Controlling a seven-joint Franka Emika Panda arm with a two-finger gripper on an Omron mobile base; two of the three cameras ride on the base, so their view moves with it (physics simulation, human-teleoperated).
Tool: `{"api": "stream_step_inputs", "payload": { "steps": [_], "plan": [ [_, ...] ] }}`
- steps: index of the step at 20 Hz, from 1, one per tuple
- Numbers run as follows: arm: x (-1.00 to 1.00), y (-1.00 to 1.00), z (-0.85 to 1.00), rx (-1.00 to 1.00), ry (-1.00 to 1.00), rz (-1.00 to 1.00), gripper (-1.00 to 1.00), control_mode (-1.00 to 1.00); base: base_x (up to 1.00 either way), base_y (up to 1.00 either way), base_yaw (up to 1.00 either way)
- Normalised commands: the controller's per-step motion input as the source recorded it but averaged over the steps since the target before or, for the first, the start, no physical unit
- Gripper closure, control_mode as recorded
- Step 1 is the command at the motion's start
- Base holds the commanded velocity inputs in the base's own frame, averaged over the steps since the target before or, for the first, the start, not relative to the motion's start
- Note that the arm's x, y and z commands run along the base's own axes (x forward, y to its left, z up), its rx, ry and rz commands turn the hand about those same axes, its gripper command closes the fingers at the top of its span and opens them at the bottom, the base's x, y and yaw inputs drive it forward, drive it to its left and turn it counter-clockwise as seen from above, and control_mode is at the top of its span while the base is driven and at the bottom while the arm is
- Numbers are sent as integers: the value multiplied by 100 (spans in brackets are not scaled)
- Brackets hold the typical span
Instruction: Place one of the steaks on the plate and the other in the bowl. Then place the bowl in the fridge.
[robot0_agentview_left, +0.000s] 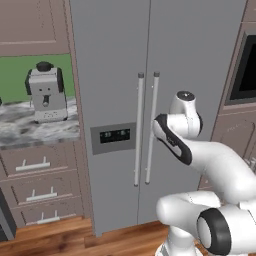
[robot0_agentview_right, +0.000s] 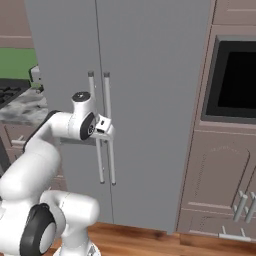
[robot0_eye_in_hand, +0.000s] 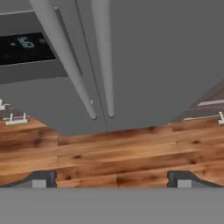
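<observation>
The tool (robot0_eye_in_hand: 112, 179) stands wide and empty, close in front of the fridge (robot0_agentview_left: 115, 50), its tips facing the two bar handles (robot0_eye_in_hand: 103, 57). Both doors are shut. Judging by this, the fridge step is pending: doors unopened, bowl not yet stored.

fridge (robot0_agentview_left: 115, 75) doors both shut, blocking the way inside; the two bar handles (robot0_agentview_left: 146, 127) hang side by side at the centre seam with a narrow gap between. Gripper (robot0_eye_in_hand: 111, 179) spread wide, open floor (robot0_eye_in_hand: 109, 153) below the handles.
</observation>
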Motion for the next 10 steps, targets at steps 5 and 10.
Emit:
{"api": "stream_step_inputs", "payload": {
  "steps": [5, 10],
  "plan": [
    [1, 7, 2, 9, -24, 0, -100, -100, 0, 0, 0],
    [0, 0, 6, -5, -18, 0, -100, -100, 0, 0, 0]
  ]
}}
